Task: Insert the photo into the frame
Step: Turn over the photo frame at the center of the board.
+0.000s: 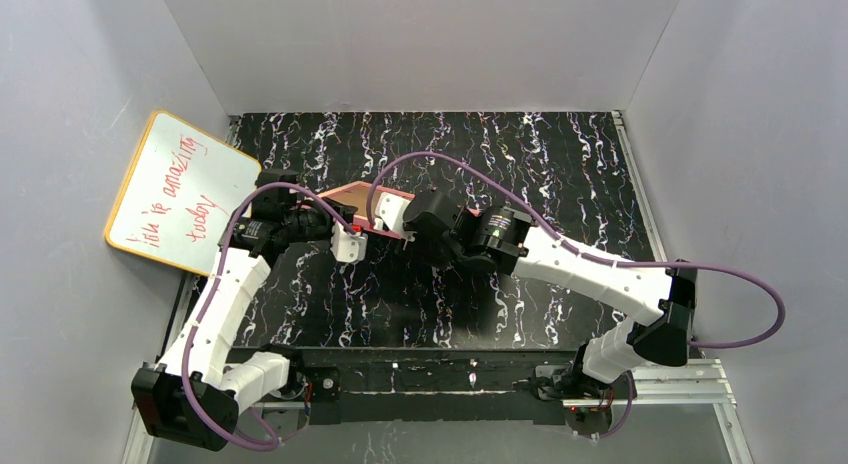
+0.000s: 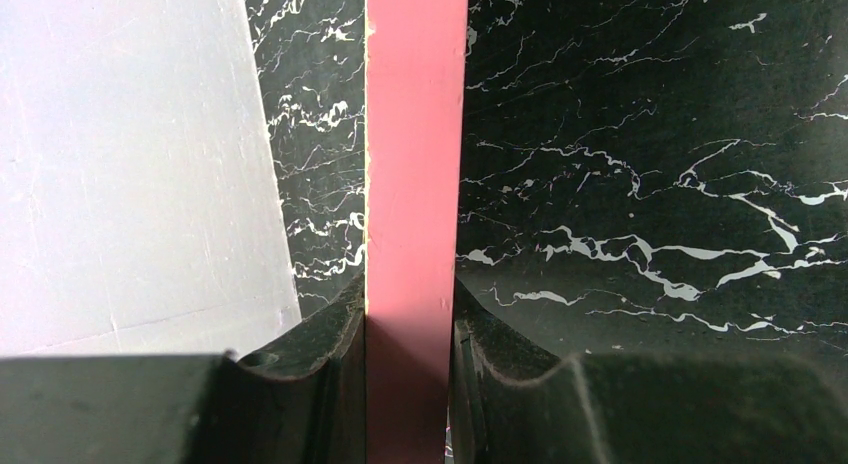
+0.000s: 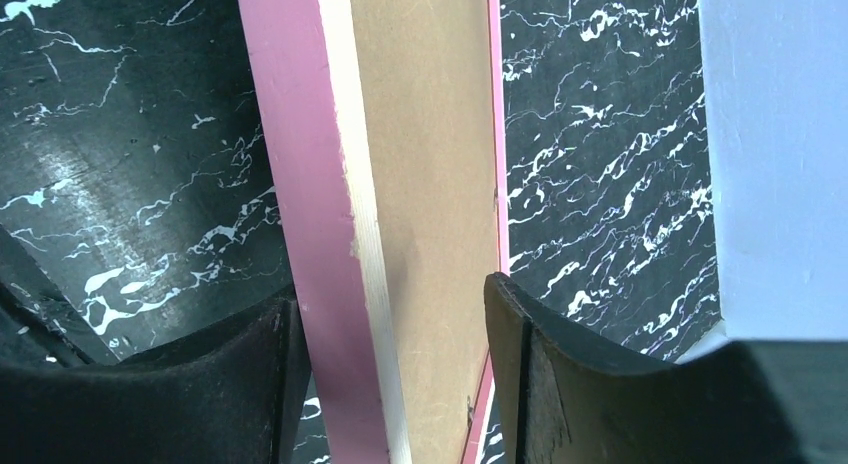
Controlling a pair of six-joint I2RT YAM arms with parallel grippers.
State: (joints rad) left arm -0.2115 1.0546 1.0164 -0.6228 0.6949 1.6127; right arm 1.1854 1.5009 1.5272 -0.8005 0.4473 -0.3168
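The left hand pinches a pink edge of the frame, held above the worktop in the middle of the top view. The right hand straddles it too (clamped or not, I cannot tell). It should seat squarely on the rails, not the brown backing, before any turning. The photo shows in no view
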